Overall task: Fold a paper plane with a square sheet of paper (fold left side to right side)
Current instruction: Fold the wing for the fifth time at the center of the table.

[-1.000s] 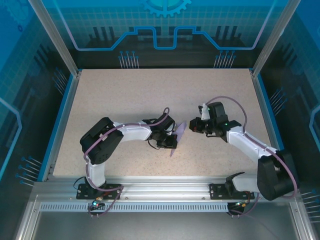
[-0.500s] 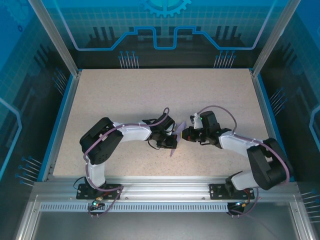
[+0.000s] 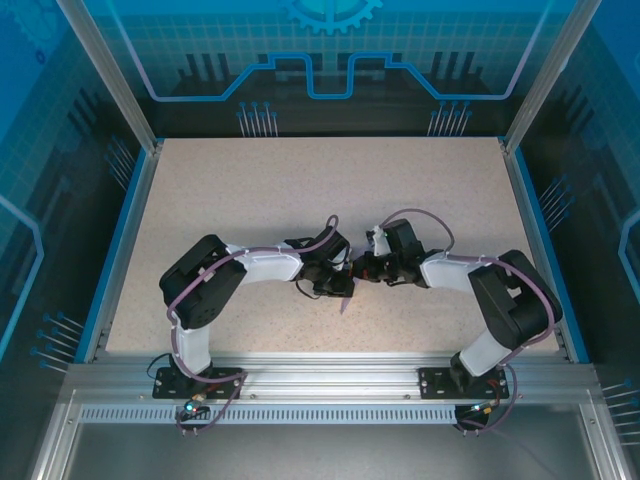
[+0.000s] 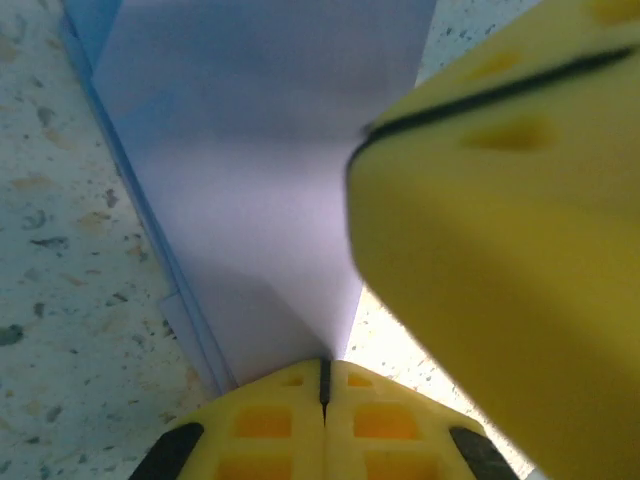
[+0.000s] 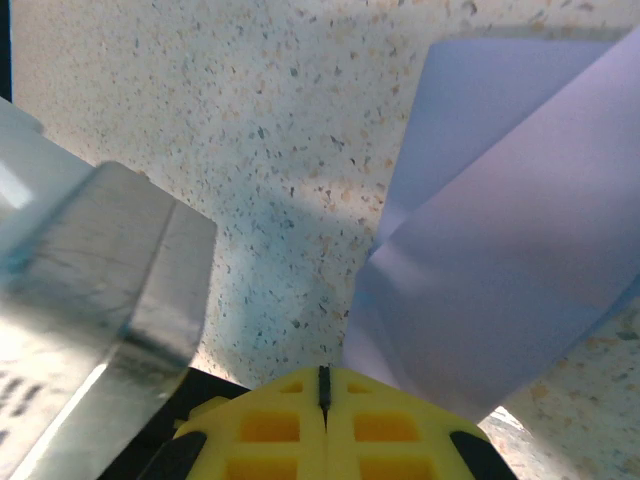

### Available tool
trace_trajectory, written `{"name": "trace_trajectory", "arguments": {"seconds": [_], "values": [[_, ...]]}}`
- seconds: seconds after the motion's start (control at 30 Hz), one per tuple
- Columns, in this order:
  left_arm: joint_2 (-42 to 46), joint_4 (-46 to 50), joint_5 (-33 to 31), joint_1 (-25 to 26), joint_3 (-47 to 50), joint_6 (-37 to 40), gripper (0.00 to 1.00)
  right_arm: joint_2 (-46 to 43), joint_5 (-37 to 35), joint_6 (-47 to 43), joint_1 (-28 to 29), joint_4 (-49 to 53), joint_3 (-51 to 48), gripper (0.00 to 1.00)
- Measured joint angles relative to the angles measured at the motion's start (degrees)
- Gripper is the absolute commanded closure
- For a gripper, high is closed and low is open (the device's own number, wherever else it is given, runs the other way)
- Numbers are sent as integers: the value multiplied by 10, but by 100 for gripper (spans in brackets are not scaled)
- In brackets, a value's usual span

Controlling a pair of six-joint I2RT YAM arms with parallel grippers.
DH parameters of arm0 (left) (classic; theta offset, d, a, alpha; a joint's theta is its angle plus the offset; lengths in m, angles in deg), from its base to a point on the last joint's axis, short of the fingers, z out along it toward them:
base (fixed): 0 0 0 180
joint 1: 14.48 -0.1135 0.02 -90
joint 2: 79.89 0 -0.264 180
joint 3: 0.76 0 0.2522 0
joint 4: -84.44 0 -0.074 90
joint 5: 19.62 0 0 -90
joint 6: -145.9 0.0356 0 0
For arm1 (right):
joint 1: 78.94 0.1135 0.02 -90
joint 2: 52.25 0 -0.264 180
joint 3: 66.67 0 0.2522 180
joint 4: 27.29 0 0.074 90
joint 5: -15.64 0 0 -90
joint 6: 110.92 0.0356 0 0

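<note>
Lavender sheet of paper (image 4: 260, 200), folded, sits mid-table (image 3: 300, 190), pinched by the clenched left gripper (image 4: 322, 385). The right gripper (image 5: 322, 390), fingers pressed together, meets the paper's other side; it does not grip the paper.

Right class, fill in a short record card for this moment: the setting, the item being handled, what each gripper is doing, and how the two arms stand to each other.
Setting: speckled table inside a blue-lit enclosure
Item: lavender paper, folded, with layers showing along one edge
Left gripper: shut on the paper's narrow end
Right gripper: shut beside the paper
Arms: both reach inward, with the grippers close together near the table's middle
</note>
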Motion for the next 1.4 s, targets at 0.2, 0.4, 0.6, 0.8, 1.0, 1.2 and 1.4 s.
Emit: {"name": "trace_trajectory", "arguments": {"seconds": [0.2,0.4,0.6,0.8,1.0,1.2,1.4], "values": [[0,0,0,0,0,0,100,16,-7,0,5,0,0,100],[0,0,0,0,0,0,100,34,-24,-7,6,15,7,100],[0,0,0,0,0,0,100,48,-28,-23,6,39,26,100],[0,0,0,0,0,0,100,50,-37,-37,-1,49,35,100],[0,0,0,0,0,0,100,57,-38,-50,-14,64,50,100],[0,0,0,0,0,0,100,68,-44,-62,-33,73,68,100],[0,0,0,0,0,0,100,82,-38,-71,-44,85,84,100]]}}
